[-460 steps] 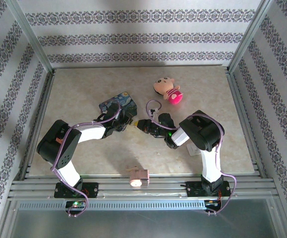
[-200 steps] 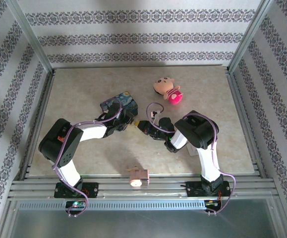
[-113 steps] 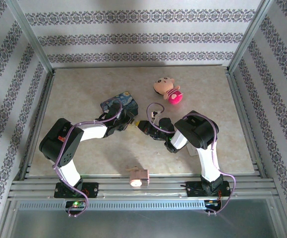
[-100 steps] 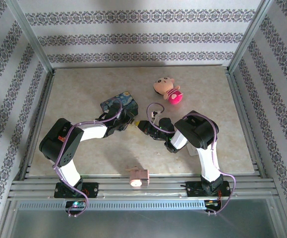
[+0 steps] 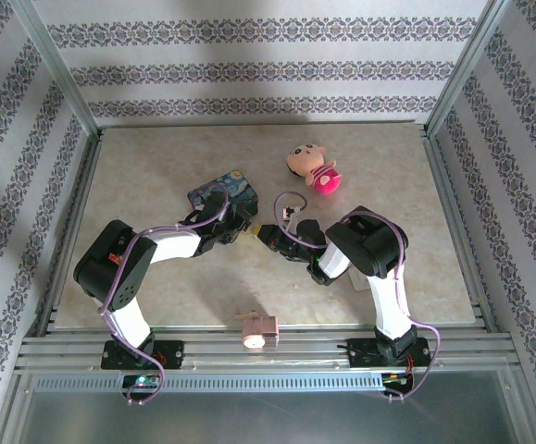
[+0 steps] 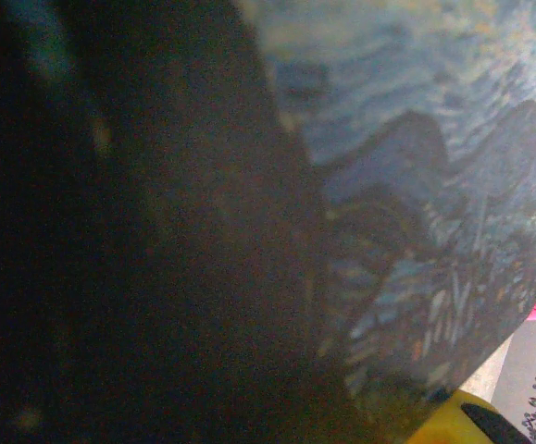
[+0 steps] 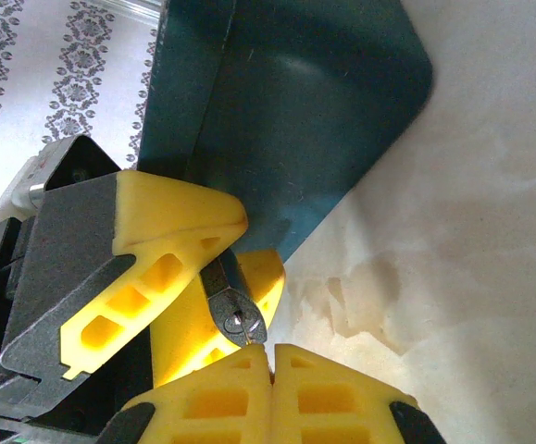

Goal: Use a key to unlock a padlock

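The tiny dark grey padlock [image 7: 234, 313] is pinched between the yellow fingers [image 7: 170, 217] of my left gripper [image 5: 245, 228], with its silvery keyhole face turned toward my right gripper. My right gripper [image 7: 272, 356] is pressed shut just below the keyhole. Only a thin glint of the key [image 7: 246, 337] shows between its tips and the keyhole. In the top view my right gripper [image 5: 265, 234] meets the left one tip to tip at mid-table. The left wrist view is dark and blurred.
The blue starry-night tin [image 5: 223, 192] lies right behind the left gripper and shows close up as the tin [image 7: 286, 111] and the tin [image 6: 434, 185]. A pink plush doll [image 5: 312, 168] sits at the back right. A small pink object [image 5: 258, 328] rests on the front rail.
Since the earliest frame the right arm has folded and shifted slightly left, toward the left gripper. Over the last second nothing has visibly moved.
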`<control>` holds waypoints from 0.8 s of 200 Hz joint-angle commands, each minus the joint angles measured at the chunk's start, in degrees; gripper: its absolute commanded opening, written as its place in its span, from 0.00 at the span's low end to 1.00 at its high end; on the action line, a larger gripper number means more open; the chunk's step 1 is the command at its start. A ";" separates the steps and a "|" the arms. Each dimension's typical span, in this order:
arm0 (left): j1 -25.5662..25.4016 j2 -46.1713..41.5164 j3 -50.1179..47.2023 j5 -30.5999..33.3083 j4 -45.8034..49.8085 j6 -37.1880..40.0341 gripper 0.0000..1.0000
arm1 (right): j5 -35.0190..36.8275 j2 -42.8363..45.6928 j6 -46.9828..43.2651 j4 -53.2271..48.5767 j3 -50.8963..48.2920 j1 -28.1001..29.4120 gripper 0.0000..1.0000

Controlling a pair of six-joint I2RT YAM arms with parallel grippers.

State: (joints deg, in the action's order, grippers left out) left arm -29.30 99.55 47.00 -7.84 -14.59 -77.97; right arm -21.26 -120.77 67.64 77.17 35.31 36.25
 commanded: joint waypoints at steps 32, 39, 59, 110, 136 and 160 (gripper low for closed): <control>-5.24 1.26 0.02 -14.06 3.49 -1.90 0.04 | 1.48 -1.71 -0.48 2.20 2.92 -0.51 0.00; -5.24 1.26 -0.14 -14.10 3.73 -1.84 0.04 | 1.35 -1.66 -0.64 2.20 2.84 -0.56 0.00; -5.24 1.26 -0.70 -14.15 4.56 -1.57 0.04 | 0.92 -1.08 -0.74 2.20 2.66 -0.77 0.00; -5.49 1.38 -0.65 -14.41 4.83 -1.04 0.04 | -0.52 0.68 -1.66 2.04 2.83 -0.74 0.00; -5.85 1.66 0.23 -14.47 5.40 -0.60 0.04 | -1.18 1.91 -2.92 0.44 3.48 -0.48 0.00; -6.04 1.95 0.71 -14.71 5.36 -0.60 0.04 | -2.11 2.76 -3.85 -1.16 4.39 -0.24 0.00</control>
State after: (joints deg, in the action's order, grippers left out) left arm -29.63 99.66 47.29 -7.70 -13.63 -76.77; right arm -23.24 -120.25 65.91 75.18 35.70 35.73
